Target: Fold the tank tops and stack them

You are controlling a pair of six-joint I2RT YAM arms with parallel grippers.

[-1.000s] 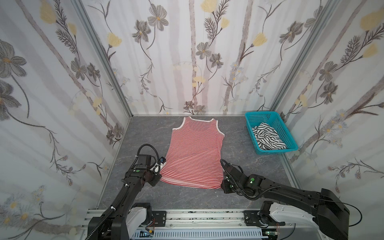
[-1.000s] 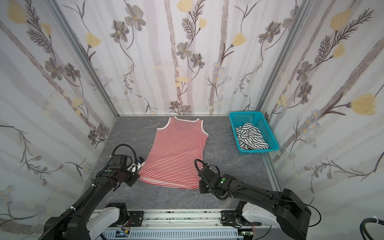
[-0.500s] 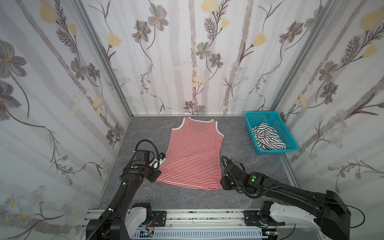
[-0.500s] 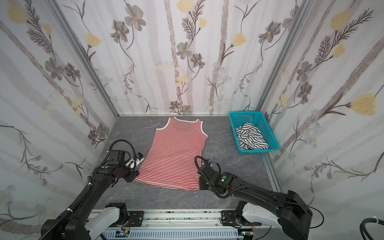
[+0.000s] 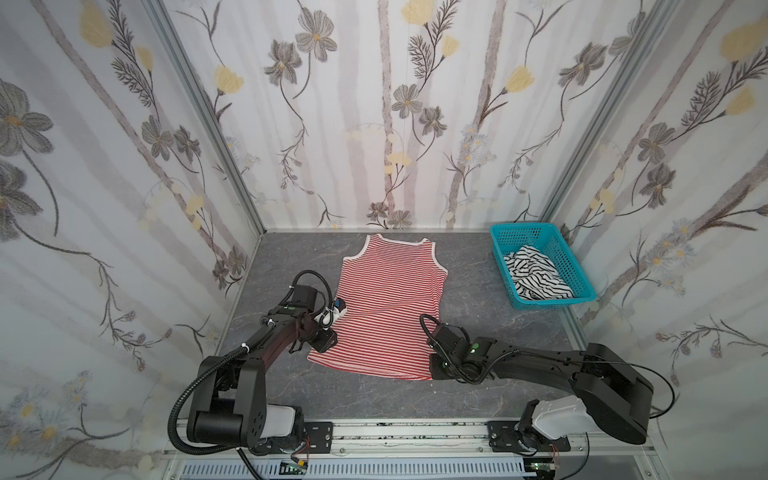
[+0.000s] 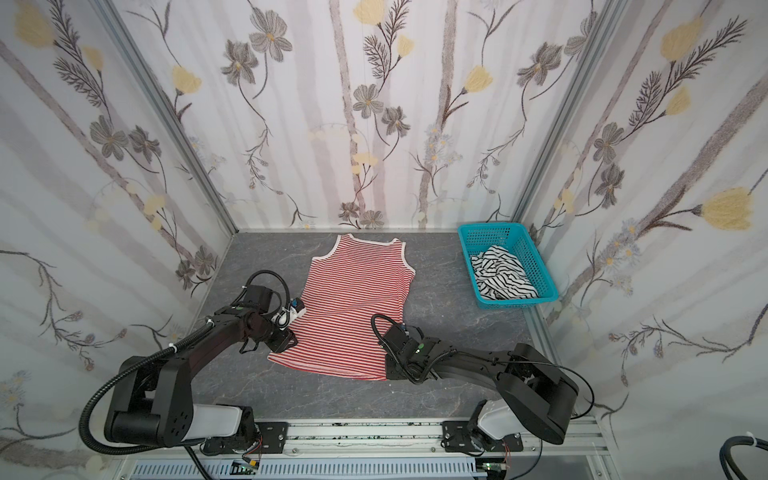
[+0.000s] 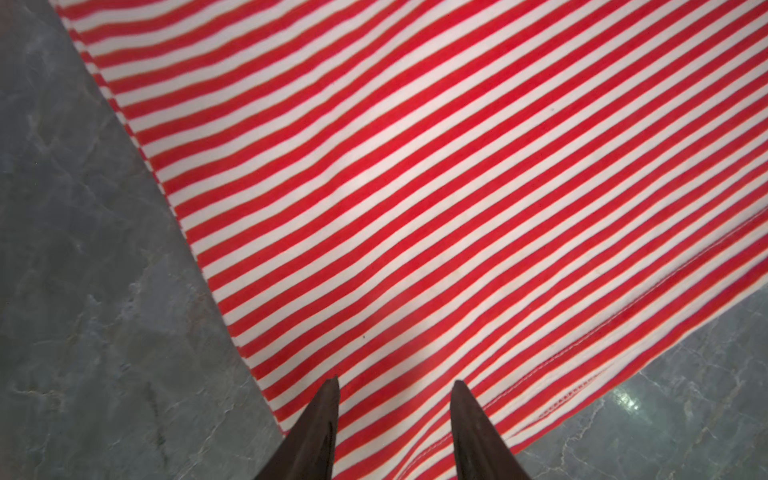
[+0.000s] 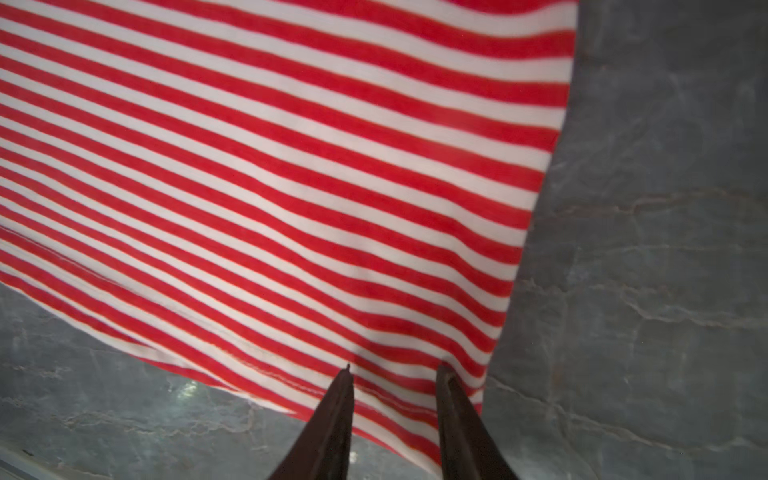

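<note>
Looking across both top views, you find the red-and-white tank top (image 5: pixel 390 307) spread flat and unfolded mid-table (image 5: pixel 478 291), straps toward the far wall. Your left gripper (image 7: pixel 395 384) sits over its near left corner, jaws parted a little above the stripes with nothing pinched. Your right gripper (image 8: pixel 395 370) sits at the near right hem corner, jaws likewise slightly apart. The black-and-white tank top (image 5: pixel 534 276) lies crumpled in the teal basket (image 5: pixel 523 232), far right.

robot test booth: floral-papered panels (image 5: pixel 374 104), aluminium rail (image 5: pixel 395 435), grey marbled tabletop (image 5: pixel 374 401)
</note>
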